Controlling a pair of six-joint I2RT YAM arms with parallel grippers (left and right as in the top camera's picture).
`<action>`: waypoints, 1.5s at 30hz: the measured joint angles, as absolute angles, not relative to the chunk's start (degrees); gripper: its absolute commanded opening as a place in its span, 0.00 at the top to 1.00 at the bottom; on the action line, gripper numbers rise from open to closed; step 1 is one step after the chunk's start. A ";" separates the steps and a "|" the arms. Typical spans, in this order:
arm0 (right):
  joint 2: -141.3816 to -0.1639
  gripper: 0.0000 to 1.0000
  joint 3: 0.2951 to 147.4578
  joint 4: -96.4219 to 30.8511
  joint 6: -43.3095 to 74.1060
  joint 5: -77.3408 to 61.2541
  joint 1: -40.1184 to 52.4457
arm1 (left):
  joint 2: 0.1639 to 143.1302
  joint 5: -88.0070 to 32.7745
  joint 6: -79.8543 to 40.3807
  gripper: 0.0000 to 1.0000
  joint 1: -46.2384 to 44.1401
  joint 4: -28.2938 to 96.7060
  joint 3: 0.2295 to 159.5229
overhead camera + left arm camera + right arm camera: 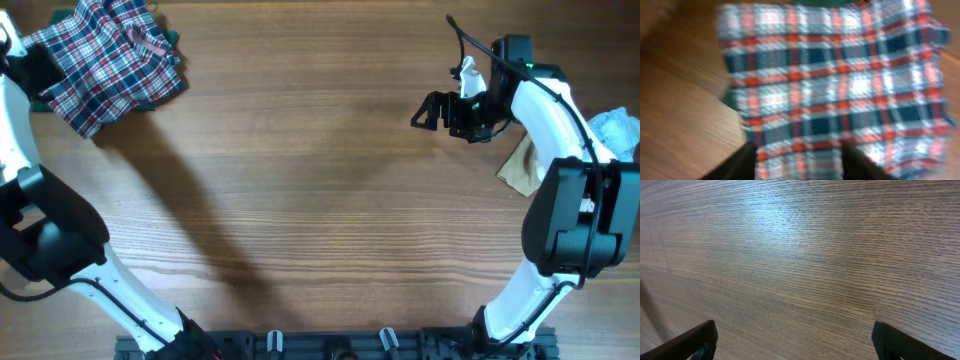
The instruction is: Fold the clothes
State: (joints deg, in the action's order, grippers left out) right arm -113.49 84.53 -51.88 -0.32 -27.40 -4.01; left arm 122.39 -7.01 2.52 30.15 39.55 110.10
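Plaid cloth (110,65) looks soft, light, floppy; lies bunched at bench (320,200) corner. Best pinch edge or corner. Left hand (799,150) half wide over it. Right hand (795,332) wide, empty.

The tabletop (320,200) is brown wood grain, smooth, with fine straight lines and a soft sheen where light strikes it. The plaid cloth (105,65) is a woven fabric, matt and soft, rumpled into folds. A pinkish strip (150,45) on it looks equally dull. The arm shells (545,110) are smooth white plastic with a slight gloss, and their joints (580,225) are black and less shiny. The right pincer (420,112) has matt black fingers (700,340). Beside that arm lie a pale blue crinkled fabric (618,130) and a tan matt piece (520,170); whether the tan piece is cloth or paper is unclear.
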 measured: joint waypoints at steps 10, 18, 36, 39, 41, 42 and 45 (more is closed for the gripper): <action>-113.49 0.00 84.53 -50.15 -0.03 -27.22 -4.01 | 126.08 -14.00 0.93 0.96 25.19 32.93 110.48; -113.49 0.00 84.53 -49.76 0.12 -26.94 -4.01 | 128.42 -11.18 -1.83 0.96 23.90 19.97 110.98; -113.49 0.00 84.53 -52.51 0.12 -25.21 -4.01 | 142.12 -9.45 -2.66 0.89 22.87 -0.91 111.37; -113.47 0.00 84.53 -52.49 0.12 -25.21 -4.01 | 139.85 -9.32 -2.66 0.96 22.92 -0.69 111.37; -113.49 0.00 84.53 -52.25 0.10 -25.19 -4.01 | 137.75 -8.82 -2.66 0.96 23.05 -0.14 111.39; -113.47 0.00 84.53 -52.25 0.10 -25.19 -4.01 | 136.75 -7.33 -2.66 0.96 23.20 1.15 111.39; -113.49 0.00 84.53 -52.21 0.10 -24.91 -4.01 | 134.67 -3.90 -2.63 0.96 24.43 5.06 111.53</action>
